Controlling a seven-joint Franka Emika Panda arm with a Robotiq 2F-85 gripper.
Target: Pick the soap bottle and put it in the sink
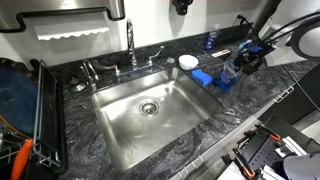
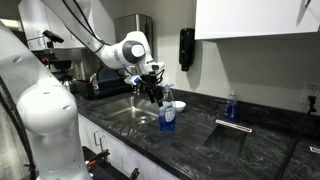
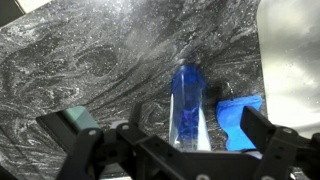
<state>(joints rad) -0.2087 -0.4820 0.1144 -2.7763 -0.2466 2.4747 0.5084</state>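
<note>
The soap bottle (image 1: 230, 71) is clear with blue liquid and stands on the dark marbled counter beside the steel sink (image 1: 120, 125). It also shows in an exterior view (image 2: 168, 112) and in the wrist view (image 3: 187, 100). My gripper (image 1: 245, 57) is right at the bottle's upper part, also seen in an exterior view (image 2: 153, 92). In the wrist view my gripper (image 3: 170, 135) is open, its fingers spread wide on either side of the bottle and not touching it. The sink appears at the wrist view's right edge (image 3: 292, 60).
A flat blue sponge (image 1: 205, 77) lies between bottle and sink, also in the wrist view (image 3: 240, 115). A white round dish (image 1: 188, 62) and a small dark blue bottle (image 1: 210, 41) stand behind. The faucet (image 1: 130, 45) is at the sink's back. A dark dish rack (image 1: 30, 110) stands beside the sink.
</note>
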